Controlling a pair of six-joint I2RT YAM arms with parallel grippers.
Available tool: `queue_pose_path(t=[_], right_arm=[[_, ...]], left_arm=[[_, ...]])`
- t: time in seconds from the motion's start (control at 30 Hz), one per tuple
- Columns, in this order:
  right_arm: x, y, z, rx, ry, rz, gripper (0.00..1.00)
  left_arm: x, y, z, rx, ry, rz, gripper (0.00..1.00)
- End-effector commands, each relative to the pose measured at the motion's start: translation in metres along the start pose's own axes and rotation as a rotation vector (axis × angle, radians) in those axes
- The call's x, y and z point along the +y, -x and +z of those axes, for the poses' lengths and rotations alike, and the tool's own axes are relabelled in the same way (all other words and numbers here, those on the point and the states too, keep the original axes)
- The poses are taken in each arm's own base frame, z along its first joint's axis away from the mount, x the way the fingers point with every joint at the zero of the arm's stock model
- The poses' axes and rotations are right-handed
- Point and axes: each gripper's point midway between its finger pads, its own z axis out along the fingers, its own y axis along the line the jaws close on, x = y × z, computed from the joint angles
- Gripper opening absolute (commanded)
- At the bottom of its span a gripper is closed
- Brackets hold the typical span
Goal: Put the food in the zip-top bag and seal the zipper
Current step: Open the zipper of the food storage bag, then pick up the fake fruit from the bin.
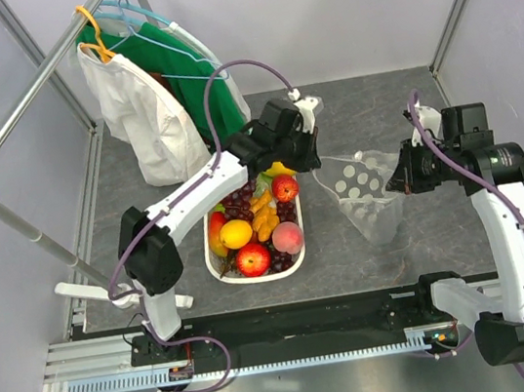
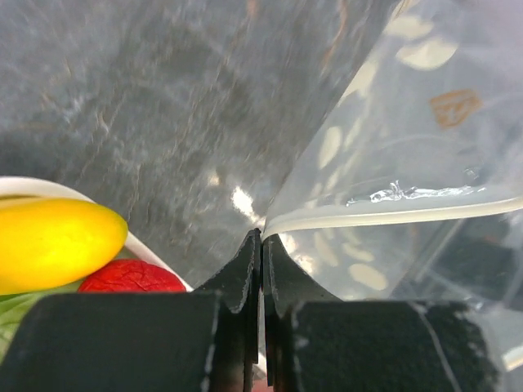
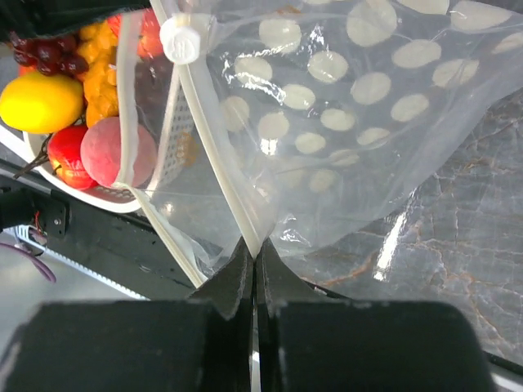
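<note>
The clear dotted zip-top bag hangs above the table between my two grippers, right of the basket. My left gripper is shut on the bag's left mouth edge; in the left wrist view the white zipper strip runs out from its closed fingertips. My right gripper is shut on the bag's right mouth edge; the zipper and its white slider show in the right wrist view. The food, apples, peach, lemon, oranges and grapes, lies in the white basket.
A clothes rail with hangers, a white garment and a green one stands at the back left. The black base rail runs along the near table edge.
</note>
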Motion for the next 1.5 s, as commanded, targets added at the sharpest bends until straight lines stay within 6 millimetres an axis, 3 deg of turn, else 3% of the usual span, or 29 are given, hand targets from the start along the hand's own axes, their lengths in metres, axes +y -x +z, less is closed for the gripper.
queue_pose_path(t=[0.0,0.07,0.13,0.2,0.27,0.37,0.4,0.5,0.6,0.77,0.9,1.07,1.3,1.47], right_arm=[[-0.009,-0.004,0.011,0.060,-0.016,0.020,0.00],[-0.004,-0.004,0.022,0.076,0.044,0.024,0.00],[0.000,-0.009,0.032,0.099,0.097,0.050,0.00],[0.003,-0.010,0.041,0.100,0.135,0.072,0.00],[0.004,-0.011,0.045,0.105,0.154,0.085,0.00],[0.007,-0.010,0.048,0.107,0.180,0.103,0.00],[0.011,-0.010,0.048,0.104,0.206,0.111,0.00],[0.020,-0.004,0.047,0.086,0.250,0.136,0.00],[0.029,0.000,0.046,0.075,0.298,0.167,0.00],[0.045,0.002,0.047,0.084,0.402,0.243,0.00],[0.049,-0.001,0.051,0.107,0.430,0.302,0.00],[0.035,-0.013,0.062,0.116,0.362,0.297,0.00],[0.013,-0.014,0.066,0.087,0.227,0.243,0.00],[0.012,-0.013,0.062,0.086,0.211,0.231,0.00]], left_arm=[[0.015,-0.007,0.004,0.051,0.057,0.099,0.04],[0.000,-0.008,0.000,0.062,-0.027,0.138,0.10],[-0.011,-0.005,-0.008,0.057,-0.091,0.185,0.25],[-0.027,-0.001,-0.025,0.044,-0.184,0.237,0.51],[-0.042,0.003,-0.046,0.035,-0.274,0.268,0.58],[-0.060,0.001,-0.076,0.026,-0.425,0.362,0.94],[-0.063,0.000,-0.092,0.001,-0.440,0.412,1.00],[-0.061,-0.007,-0.122,-0.046,-0.465,0.532,1.00],[-0.050,-0.032,-0.140,-0.028,-0.450,0.674,1.00],[-0.029,-0.076,-0.149,0.046,-0.425,0.819,1.00],[-0.015,-0.103,-0.137,0.110,-0.421,0.944,1.00],[-0.020,-0.127,-0.121,0.164,-0.473,1.052,1.00],[-0.023,-0.143,-0.093,0.196,-0.504,1.128,1.00],[-0.020,-0.156,-0.076,0.215,-0.500,1.175,0.98]])
